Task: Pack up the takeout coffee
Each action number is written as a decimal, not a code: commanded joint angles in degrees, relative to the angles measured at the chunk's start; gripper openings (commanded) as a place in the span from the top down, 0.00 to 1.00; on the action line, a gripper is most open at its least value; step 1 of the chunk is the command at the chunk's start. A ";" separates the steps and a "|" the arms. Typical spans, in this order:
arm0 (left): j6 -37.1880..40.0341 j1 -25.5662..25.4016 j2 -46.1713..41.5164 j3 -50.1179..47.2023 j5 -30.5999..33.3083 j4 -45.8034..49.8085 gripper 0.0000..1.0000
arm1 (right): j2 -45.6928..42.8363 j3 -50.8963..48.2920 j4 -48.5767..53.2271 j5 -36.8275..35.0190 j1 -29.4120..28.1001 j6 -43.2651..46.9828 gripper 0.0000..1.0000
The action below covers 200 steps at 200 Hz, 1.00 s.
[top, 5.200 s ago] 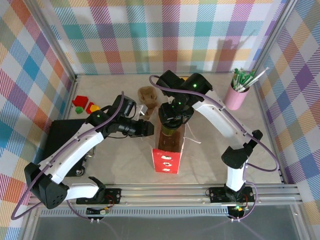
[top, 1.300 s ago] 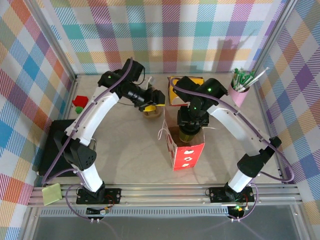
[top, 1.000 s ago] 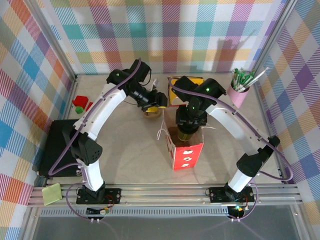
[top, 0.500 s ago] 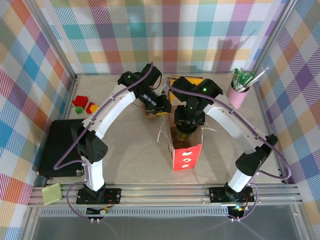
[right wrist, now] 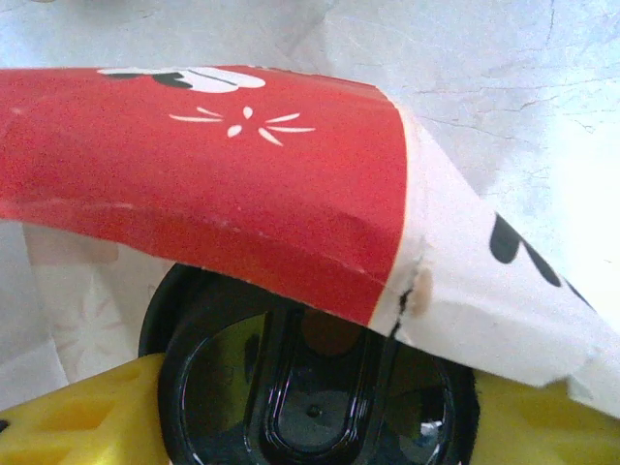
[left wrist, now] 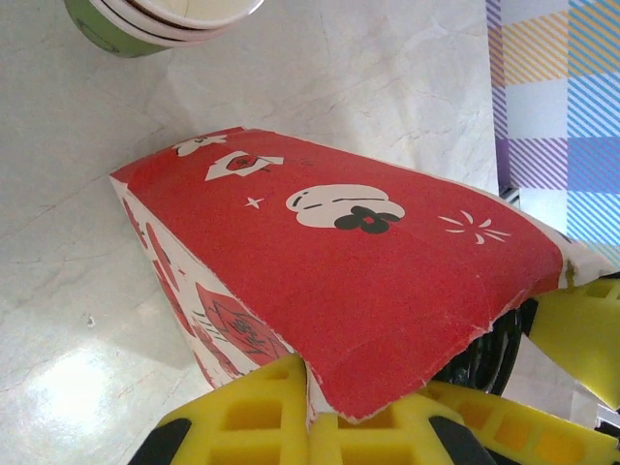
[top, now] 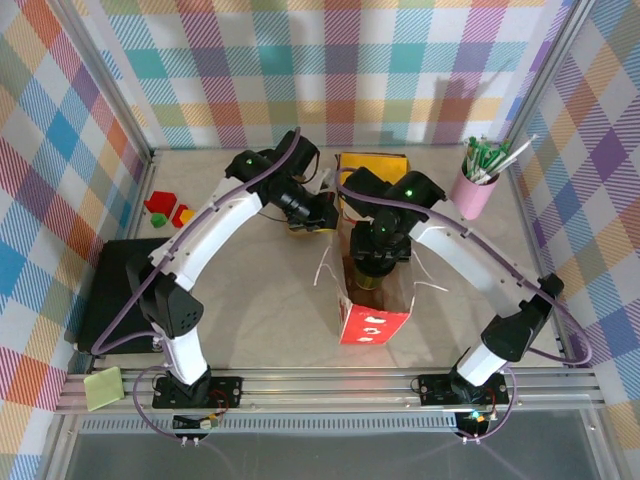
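While standing on table (top: 250, 300), red bag (left wrist: 368, 271): mouth is facing up.
L gripper (left wrist: 310, 402): fingers are pinching bag rim, closed.
R gripper (right wrist: 310, 407): fingers are clamping takeout coffee (top: 371, 283) w/ black lid (right wrist: 242, 368), inside bag.

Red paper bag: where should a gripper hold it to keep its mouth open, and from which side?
Pinch the top rim of the red paper bag at its far left corner, coming from outside, as the left gripper does. It stands mouth up, and its thin flat wall fits between closed fingers.
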<state>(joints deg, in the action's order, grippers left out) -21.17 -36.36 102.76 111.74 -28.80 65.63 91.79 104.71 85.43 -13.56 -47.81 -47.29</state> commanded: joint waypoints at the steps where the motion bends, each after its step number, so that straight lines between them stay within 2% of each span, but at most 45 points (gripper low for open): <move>1: 0.53 -0.46 -3.15 -1.73 0.22 -1.88 0.99 | -1.10 0.02 0.44 -2.29 -1.34 -2.61 0.44; 103: -0.24 -0.19 -10.95 -9.71 0.33 -8.88 0.99 | -2.43 0.83 -1.70 -7.88 -5.35 -1.94 0.44; 200: 1.41 1.44 -9.97 -11.26 -2.49 -6.95 0.97 | -3.37 -3.32 -8.65 -11.12 -5.98 -2.26 0.44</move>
<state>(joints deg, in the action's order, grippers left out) -21.10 -35.77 93.49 101.08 -29.02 58.37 89.30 103.35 79.20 -22.65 -53.34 -48.86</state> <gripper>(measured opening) 0.050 0.639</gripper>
